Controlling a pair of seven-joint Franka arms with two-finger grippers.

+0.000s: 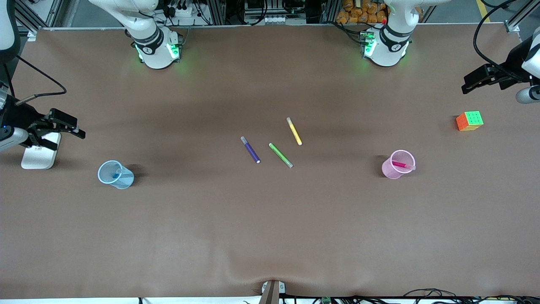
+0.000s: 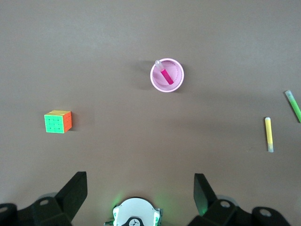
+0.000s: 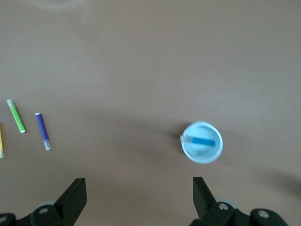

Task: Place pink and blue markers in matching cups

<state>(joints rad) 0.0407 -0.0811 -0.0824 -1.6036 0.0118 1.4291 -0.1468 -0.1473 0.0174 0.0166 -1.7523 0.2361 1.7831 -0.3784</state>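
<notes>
The pale pink cup [image 1: 389, 169] stands toward the left arm's end of the table with the pink marker [image 1: 400, 165] leaning inside it. The pale blue cup [image 1: 126, 180] stands toward the right arm's end with the blue marker [image 1: 116, 174] inside it. My left gripper [image 1: 468, 84] is open and empty, up over the table's left-arm end; its wrist view shows the pink cup [image 2: 179, 81] and pink marker [image 2: 166, 76]. My right gripper [image 1: 78, 128] is open and empty over the right-arm end; its wrist view shows the blue cup [image 3: 188, 149] and blue marker [image 3: 203, 141].
A purple marker [image 1: 250, 149], a green marker [image 1: 281, 155] and a yellow marker [image 1: 294, 131] lie mid-table. A colour cube [image 1: 469, 120] sits near the left arm's end. A flat white base shows behind the right gripper.
</notes>
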